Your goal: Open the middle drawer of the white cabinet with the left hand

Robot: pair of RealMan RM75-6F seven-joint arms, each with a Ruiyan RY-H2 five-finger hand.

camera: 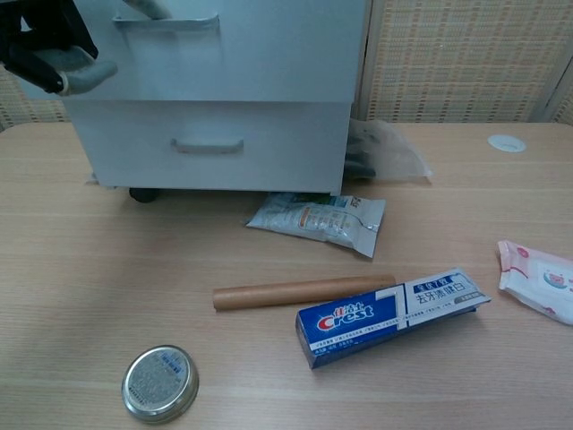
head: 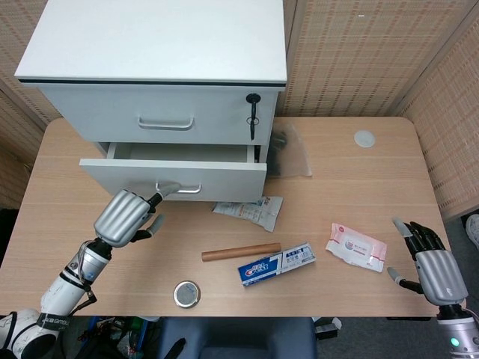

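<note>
The white cabinet [head: 161, 52] sits at the counter's 11 o'clock. Its middle drawer [head: 176, 178] sticks out partway, with a silver handle [head: 179, 188].

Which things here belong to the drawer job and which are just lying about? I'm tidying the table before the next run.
Job:
white cabinet
middle drawer, partly open
drawer handle
left hand, a finger hooked in the handle

Lying about:
toothpaste box
brown tube
round tin
wipes pack
foil pouch
clear bag
white disc
right hand, idle
</note>
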